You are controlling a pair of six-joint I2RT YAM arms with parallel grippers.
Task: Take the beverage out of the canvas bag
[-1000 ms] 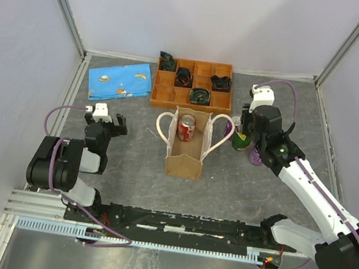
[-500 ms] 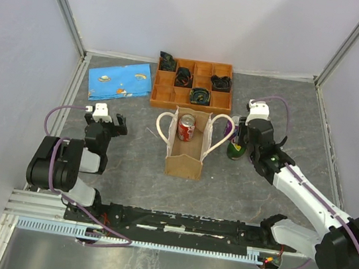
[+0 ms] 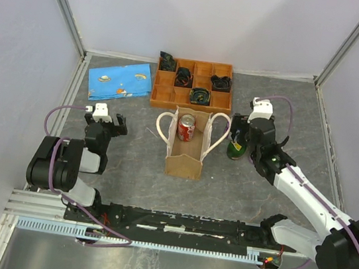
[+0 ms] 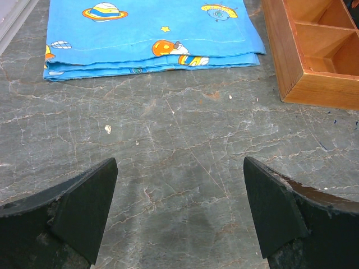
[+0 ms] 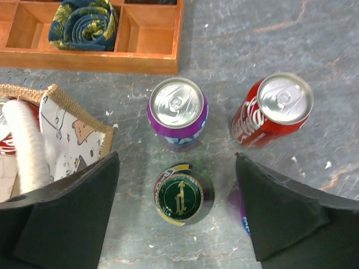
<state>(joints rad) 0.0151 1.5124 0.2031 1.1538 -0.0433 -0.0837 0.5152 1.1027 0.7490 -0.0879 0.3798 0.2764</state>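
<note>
The tan canvas bag stands open at mid-table, and a red beverage can sits upright inside it at the far end. In the right wrist view the bag's corner and a cream rope handle show at the left. My right gripper is just right of the bag. It is open around a green-capped bottle standing on the table, and its fingers are not touching the bottle. My left gripper rests far left, open over bare table.
A purple can and a red can stand just beyond the bottle, and another purple can peeks from behind the right finger. The wooden compartment tray lies behind the bag, with a blue patterned cloth to its left.
My right gripper came down with the green bottle, set it on the table beside the bag and opened, letting it go. The left arm has not moved.
</note>
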